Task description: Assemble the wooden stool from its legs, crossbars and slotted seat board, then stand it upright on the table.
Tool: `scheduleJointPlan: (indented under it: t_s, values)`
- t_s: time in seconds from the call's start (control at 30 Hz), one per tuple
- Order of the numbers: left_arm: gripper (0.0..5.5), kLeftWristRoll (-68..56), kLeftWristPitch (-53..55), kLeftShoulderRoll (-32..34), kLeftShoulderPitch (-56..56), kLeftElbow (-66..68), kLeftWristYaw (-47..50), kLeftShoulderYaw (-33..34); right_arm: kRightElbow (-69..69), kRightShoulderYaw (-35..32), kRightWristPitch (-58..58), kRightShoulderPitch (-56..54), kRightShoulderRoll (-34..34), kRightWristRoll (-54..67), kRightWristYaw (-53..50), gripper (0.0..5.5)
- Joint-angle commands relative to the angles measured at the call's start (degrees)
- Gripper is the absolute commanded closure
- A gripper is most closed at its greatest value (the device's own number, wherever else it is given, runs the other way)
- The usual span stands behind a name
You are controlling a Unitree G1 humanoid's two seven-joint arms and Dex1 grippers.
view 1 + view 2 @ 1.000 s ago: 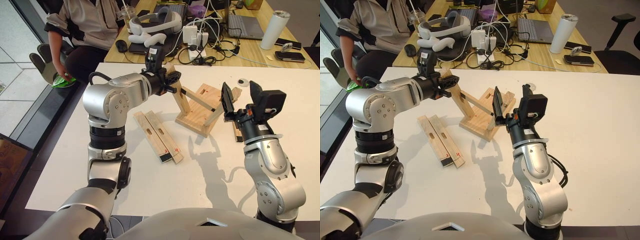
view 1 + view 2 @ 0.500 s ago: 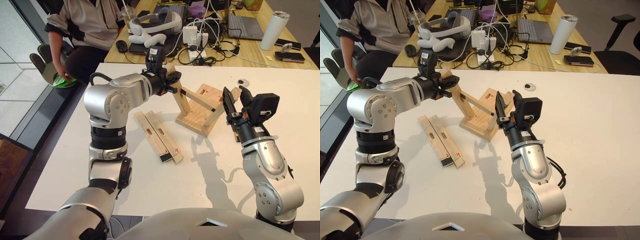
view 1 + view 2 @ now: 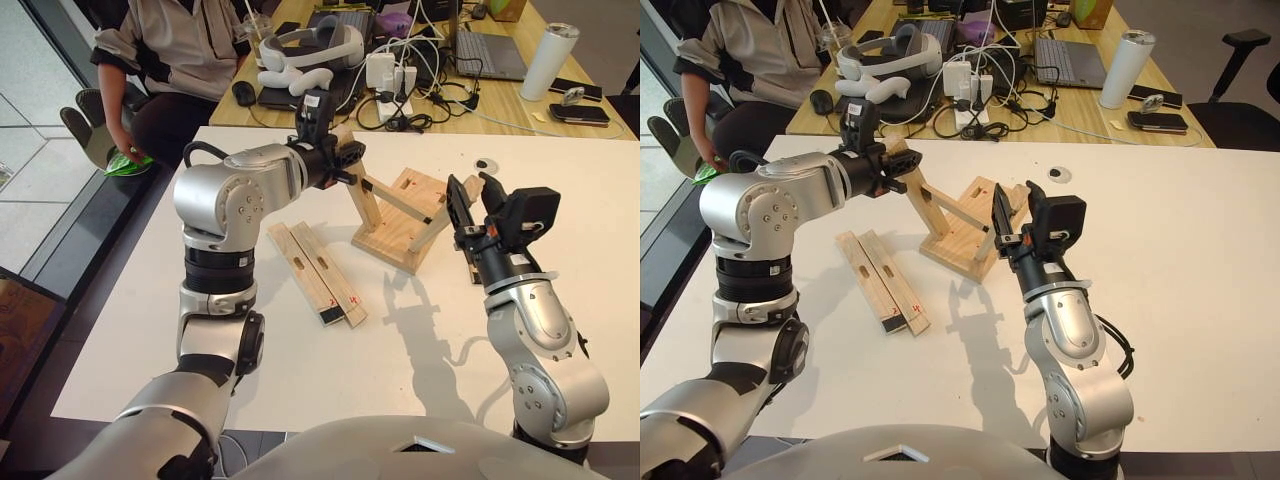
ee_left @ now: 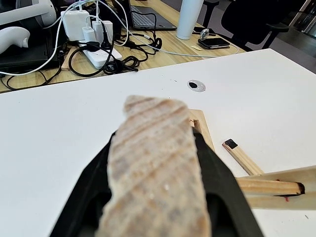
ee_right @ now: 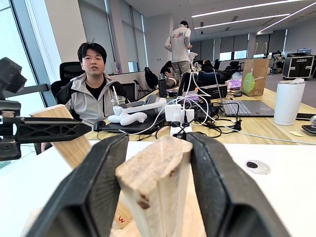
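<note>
A white table (image 3: 330, 370) in an open office, backed by a wooden desk (image 3: 505, 95) strewn with cables and a headset (image 3: 305, 45), carried the half-built stool at the centre of the frame. Its seat board (image 3: 385, 240) lay flat on the table, with two legs rising from it and a crossbar (image 3: 400, 200) running between them. The left gripper (image 3: 340, 163), reaching in from the upper left, was clamped on the upper end of the first leg (image 3: 362, 200), its fingers pressed against both sides of the wood in the left wrist view. The right gripper (image 3: 470, 200), at centre right just beside the seat board's right edge, was closed around the tip of the second leg (image 5: 155, 182), which filled the space between its two fingers in the right wrist view. Two loose boards (image 3: 315, 270), each with a slot, lay flat and side by side on the table below and left of the seat board, apart from both grippers.
</note>
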Motion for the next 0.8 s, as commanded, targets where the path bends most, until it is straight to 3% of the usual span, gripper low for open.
scheduleJointPlan:
  t_s: [0.03,0.13,0.3,0.8]
  values:
    - [4.47,0.86,4.63,-0.16,5.76,0.29,-1.09,-6.77,0.40,0.12,1.40,0.58,-0.19,0.36,0.66,3.55]
    - [4.45,1.16,3.74,0.46,5.63,-0.43,-1.97,-8.01,0.50,0.26,1.19,0.60,-0.19,0.33,0.78,3.55]
    - [3.44,1.54,2.58,-0.78,5.54,-1.22,-1.07,-5.70,0.42,0.29,1.00,0.75,-0.30,0.18,1.11,3.58]
    - [3.41,-1.27,3.47,-8.83,2.70,-6.89,3.86,10.39,0.46,-0.31,0.97,0.70,-0.70,-0.36,1.58,3.58]
